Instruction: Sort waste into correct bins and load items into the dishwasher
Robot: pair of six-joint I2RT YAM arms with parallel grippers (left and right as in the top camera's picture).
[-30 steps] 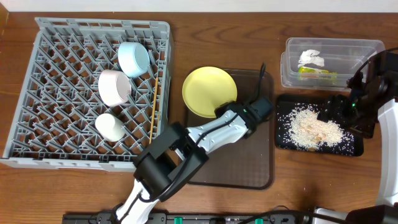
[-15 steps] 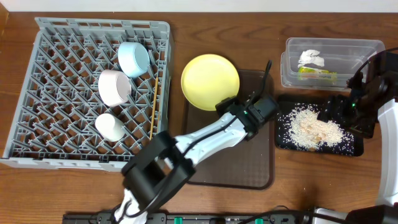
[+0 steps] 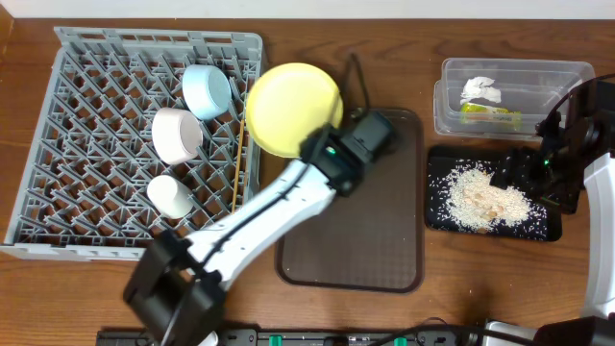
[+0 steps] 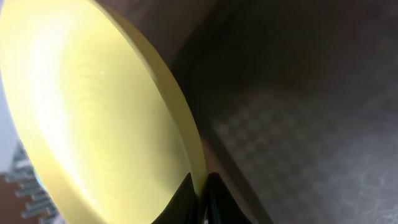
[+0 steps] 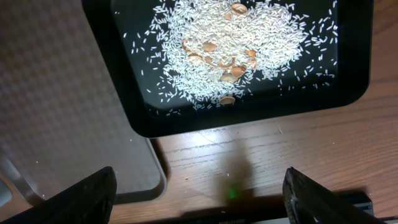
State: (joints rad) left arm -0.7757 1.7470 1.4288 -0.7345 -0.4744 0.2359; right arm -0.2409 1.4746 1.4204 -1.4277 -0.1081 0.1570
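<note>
While the left gripper (image 4: 199, 196) is clenched on the rim of the yellow plate (image 4: 93, 112), that plate is held nearly flat, with the brown tray (image 4: 298, 137) beneath the fingers! Beyond the plate, on the gripper's far side, sits the grey dish rack (image 3: 96, 115), the plate's edge overlapping its wall. The right gripper (image 5: 198, 196) hangs spread wide, holding nothing, with the black tray (image 5: 134, 106) of rice scraps (image 5: 236, 37) just ahead of its fingertips.

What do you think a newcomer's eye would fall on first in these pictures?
The bright yellow plate, pinched at its rim by the left gripper, is held at the grey dish rack's right edge. Next comes the white heap of rice scraps in the black tray on the right.
</note>
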